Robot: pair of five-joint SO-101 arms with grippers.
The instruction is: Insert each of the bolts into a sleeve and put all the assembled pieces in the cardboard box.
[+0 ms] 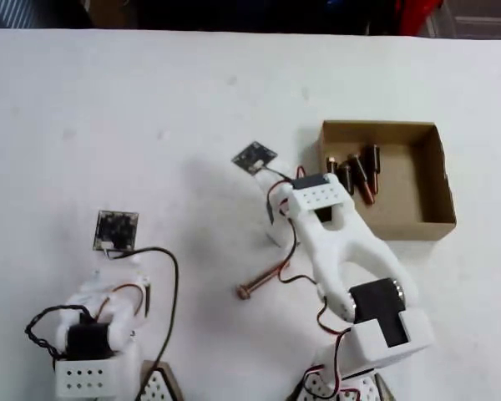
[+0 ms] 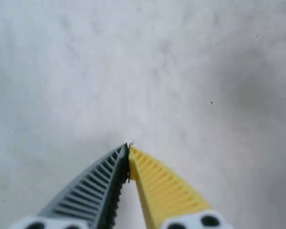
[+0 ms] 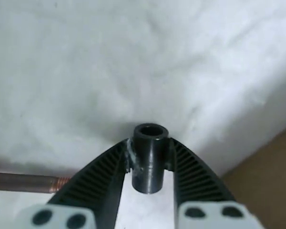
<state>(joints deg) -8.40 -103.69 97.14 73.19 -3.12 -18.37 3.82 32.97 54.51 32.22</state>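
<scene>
My right gripper (image 3: 149,145) is shut on a short black sleeve (image 3: 149,157), held upright with its hollow end showing, just above the white table. A copper bolt (image 1: 265,279) lies on the table beside the right arm (image 1: 334,242); its threaded end (image 3: 24,182) shows close to the gripper. The cardboard box (image 1: 427,219) at the right holds several assembled pieces (image 1: 356,173); its brown edge (image 3: 269,176) sits near the right gripper. My left gripper (image 2: 128,151) is shut and holds nothing, its grey and yellow fingertips touching over bare table at the near left (image 1: 108,309).
The white table (image 1: 150,125) stretches wide to the left and back. Red and black cables (image 1: 288,276) loop by the right arm near the bolt. A dark strip runs along the table's far edge.
</scene>
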